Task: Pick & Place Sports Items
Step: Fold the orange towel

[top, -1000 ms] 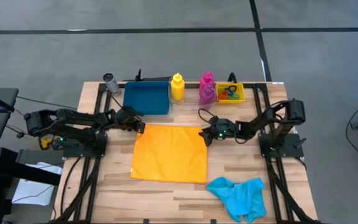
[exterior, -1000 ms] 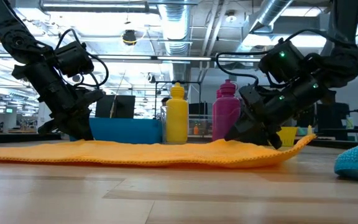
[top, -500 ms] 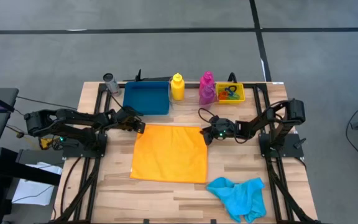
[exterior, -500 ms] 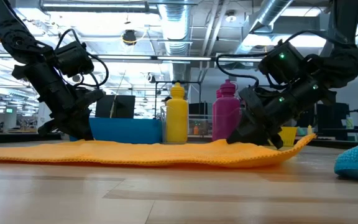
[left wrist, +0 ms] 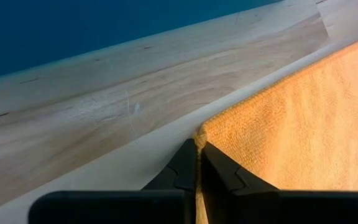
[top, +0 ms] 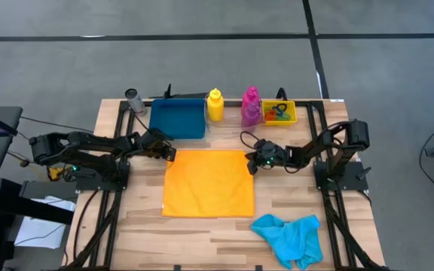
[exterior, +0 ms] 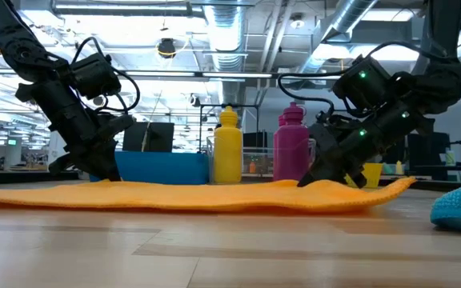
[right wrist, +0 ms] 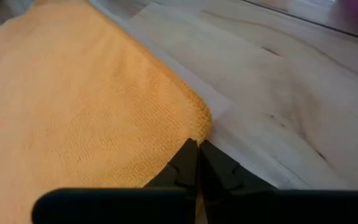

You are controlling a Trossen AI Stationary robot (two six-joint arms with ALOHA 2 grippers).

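Note:
The orange cloth (top: pixel 208 183) lies spread flat on the middle of the table. My left gripper (top: pixel 170 153) is shut on its far left corner and my right gripper (top: pixel 250 162) is shut on its far right corner. The cyan cloth (top: pixel 288 237) lies crumpled near the front right. A yellow bottle (top: pixel 215 105) and a magenta bottle (top: pixel 251 105) stand upright along the far edge. Coloured rings (top: pixel 280 113) lie in a small yellow bin. My left gripper pinches the cloth's far left corner (left wrist: pixel 199 132) between its two fingers, slanting down from the table's left. The cloth lies flat on the table beyond the fingers. My right gripper pinches the cloth's far right corner (right wrist: pixel 199 127) between its two fingers, slanting down from the table's right. That corner rests on the table, barely raised.
A blue tray (top: pixel 177 119) stands at the far left beside the bottles, and the yellow bin (top: pixel 289 105) at the far right. A small grey cylinder (top: pixel 134 99) lies at the far left corner. Bare wood shows in front of the orange cloth.
My right gripper has rolled a little and shut on the orange cloth's far right corner. The cloth's right edge, curled up a second ago, now lies lower and flatter, and the cloth has shifted slightly toward the table's right. My left gripper has kept still.

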